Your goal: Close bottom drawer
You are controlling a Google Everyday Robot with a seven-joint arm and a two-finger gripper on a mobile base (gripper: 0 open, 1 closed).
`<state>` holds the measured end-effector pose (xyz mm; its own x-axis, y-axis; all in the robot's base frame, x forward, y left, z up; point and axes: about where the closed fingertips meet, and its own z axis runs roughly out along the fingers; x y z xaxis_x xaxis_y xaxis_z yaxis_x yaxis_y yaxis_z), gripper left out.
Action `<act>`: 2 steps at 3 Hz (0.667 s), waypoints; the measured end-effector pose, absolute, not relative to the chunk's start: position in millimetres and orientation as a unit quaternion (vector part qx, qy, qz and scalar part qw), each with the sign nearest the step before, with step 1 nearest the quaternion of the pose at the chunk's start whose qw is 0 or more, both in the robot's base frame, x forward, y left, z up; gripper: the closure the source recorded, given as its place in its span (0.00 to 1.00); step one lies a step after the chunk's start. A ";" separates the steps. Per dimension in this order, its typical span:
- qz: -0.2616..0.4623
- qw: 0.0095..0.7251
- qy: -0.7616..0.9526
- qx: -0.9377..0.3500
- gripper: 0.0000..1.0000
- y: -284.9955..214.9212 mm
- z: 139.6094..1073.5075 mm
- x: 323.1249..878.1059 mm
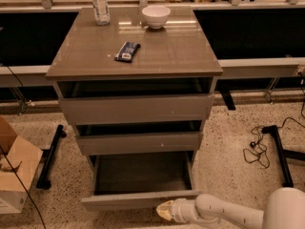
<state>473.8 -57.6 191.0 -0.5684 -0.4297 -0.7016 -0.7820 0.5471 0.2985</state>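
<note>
I see the bottom drawer (136, 200) pulled well out, lowest of three in the cabinet (167, 51). It has a plain grey-taupe front with no handle and a deep box with a grey wood-grain floor. My claw (163, 210) sits low, right of centre, at the front panel's lower edge. It's clenched.

Warm, dim indoor light from above. Soft glare on table (176, 51) top near bowl (156, 15). Deep shadow in drawer gaps; bottom drawer (138, 200) floor dark. Pale hand (164, 210) well lit at near edge, against drawer front. Far background band black.
</note>
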 end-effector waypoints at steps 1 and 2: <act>0.319 0.329 0.807 -0.371 1.00 -50.2 210.3 523.2; 0.310 0.335 0.810 -0.367 1.00 -59.8 211.5 534.3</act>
